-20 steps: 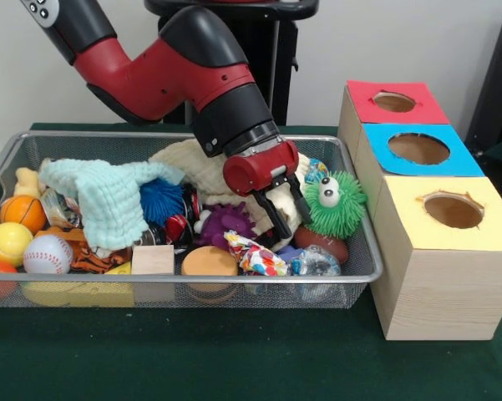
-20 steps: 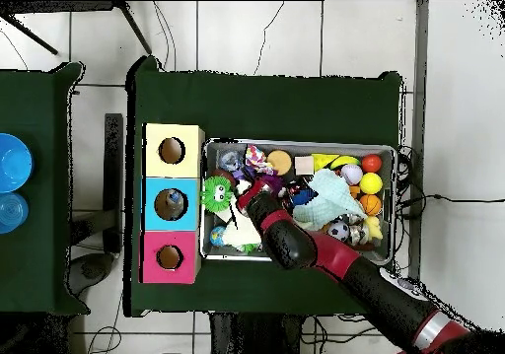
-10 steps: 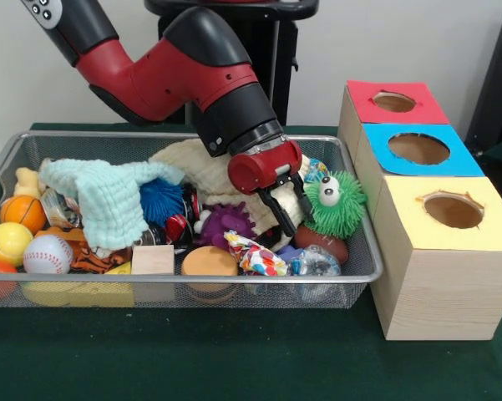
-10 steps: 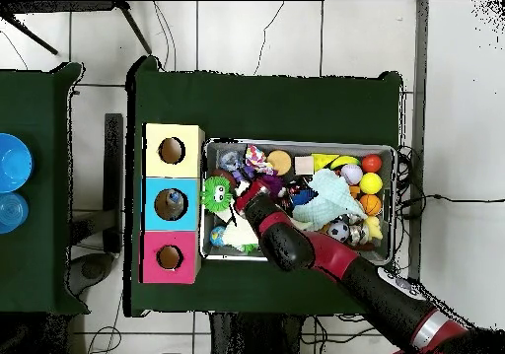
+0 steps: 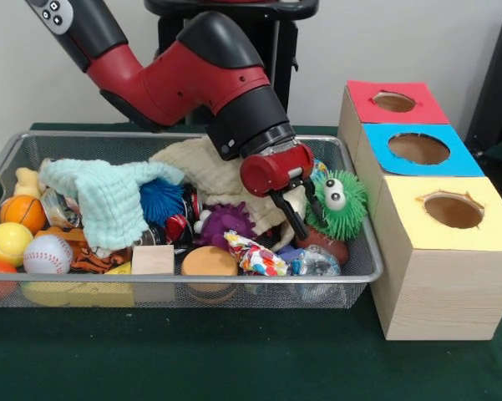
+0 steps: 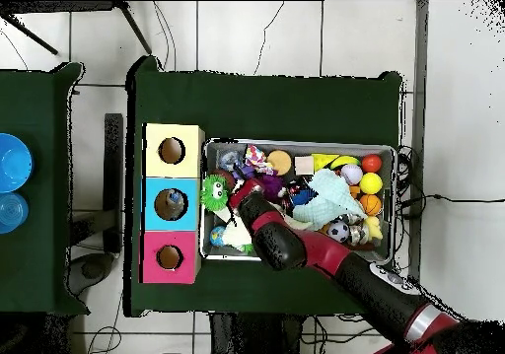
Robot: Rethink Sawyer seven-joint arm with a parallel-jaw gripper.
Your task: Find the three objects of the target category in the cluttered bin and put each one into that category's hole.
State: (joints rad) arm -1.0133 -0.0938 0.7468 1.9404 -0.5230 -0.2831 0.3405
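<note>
Gripper [image 5: 302,210] hangs low over the bin [image 5: 363,276] at its box-side end, fingers [image 5: 293,219] spread apart w/ nothing between them, tips down among the toys beside the green fuzzy toy [image 5: 338,203]. One clear packet [image 5: 315,262] w/ blue print lies at the bin's camera-side wall, below and a bit toward the boxes from the fingertips in front view; so the reach likely goes toward the camera and down. A brown football [image 5: 324,244] sits between tips and packet. Packet's long axis hard to call, looks crumpled, roughly along the bin wall. A blue globe-like ball [image 5: 316,171] peeks behind the gripper by the far rim, mostly covered. Other two packets not made out; could be under the cream cloth [image 5: 202,171]. Overhead, the arm [image 6: 325,261] covers the gripper and the toys under it, so no check on finger spread there. Which hole is the target: can't tell
</note>
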